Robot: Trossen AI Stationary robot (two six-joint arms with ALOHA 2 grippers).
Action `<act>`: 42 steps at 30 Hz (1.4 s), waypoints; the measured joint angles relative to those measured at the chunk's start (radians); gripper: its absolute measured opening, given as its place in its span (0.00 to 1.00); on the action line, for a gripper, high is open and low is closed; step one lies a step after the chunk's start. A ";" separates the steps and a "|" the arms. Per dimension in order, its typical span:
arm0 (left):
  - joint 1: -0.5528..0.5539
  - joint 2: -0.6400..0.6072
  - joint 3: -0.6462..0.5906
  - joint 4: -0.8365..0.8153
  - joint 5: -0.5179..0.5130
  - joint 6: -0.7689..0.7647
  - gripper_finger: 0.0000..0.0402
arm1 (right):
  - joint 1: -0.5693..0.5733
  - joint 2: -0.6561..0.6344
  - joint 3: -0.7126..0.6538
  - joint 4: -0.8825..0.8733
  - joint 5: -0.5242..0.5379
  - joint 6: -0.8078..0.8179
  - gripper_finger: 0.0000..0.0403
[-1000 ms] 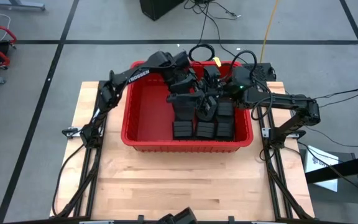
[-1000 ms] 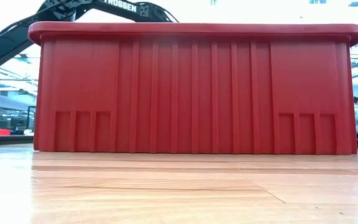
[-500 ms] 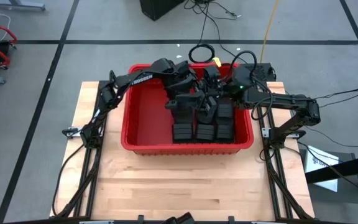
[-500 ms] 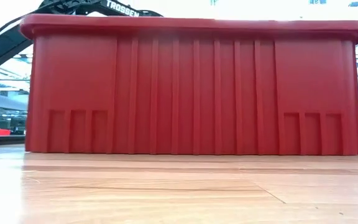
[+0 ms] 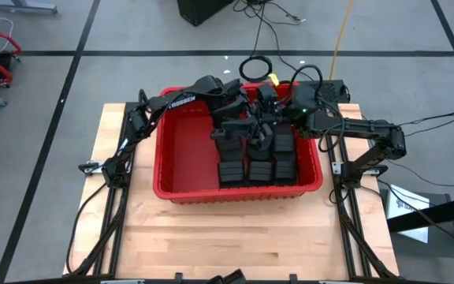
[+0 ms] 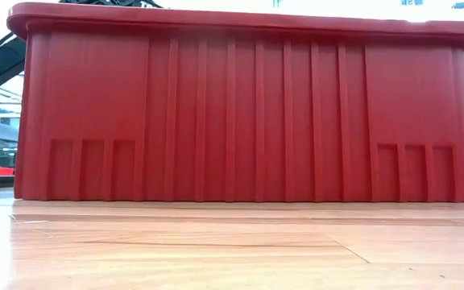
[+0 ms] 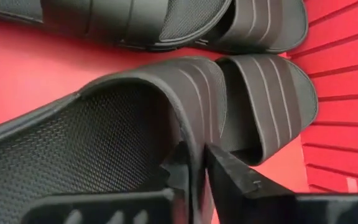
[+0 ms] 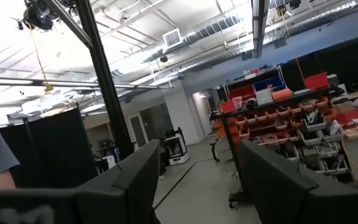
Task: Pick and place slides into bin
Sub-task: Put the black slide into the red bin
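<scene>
Wooden table | bin holds slides | left gripper at strap

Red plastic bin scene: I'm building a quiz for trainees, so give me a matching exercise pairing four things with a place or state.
Column one:
1. large red plastic bin
2. black ribbed-strap slide sandals
3. left gripper
4. right gripper

Column two:
A. fingers apart, aimed at the room
B. lying inside the bin's right part
C. fingers astride a slide's strap edge
D. standing on the wooden table

Pairs: 1-D, 2-B, 3-C, 4-A
</scene>
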 joint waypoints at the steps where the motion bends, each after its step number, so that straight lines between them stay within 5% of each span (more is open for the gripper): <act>1: -0.001 -0.002 0.000 0.004 -0.001 -0.001 0.14 | 0.000 0.000 0.000 -0.004 0.000 -0.003 0.52; 10: -0.016 -0.079 -0.001 0.004 -0.061 -0.046 0.45 | -0.002 0.000 0.000 -0.045 0.000 -0.031 0.52; 17: -0.032 -0.166 0.001 0.057 -0.285 -0.047 0.59 | -0.015 0.000 0.000 -0.046 0.000 -0.033 0.52; 24: 0.005 -0.140 -0.012 0.222 -0.427 -0.095 0.56 | -0.018 0.000 0.000 -0.045 -0.001 -0.014 0.52; 42: -0.051 0.029 -0.005 0.273 -0.417 -0.157 0.44 | -0.019 0.000 0.000 -0.045 -0.028 0.004 0.52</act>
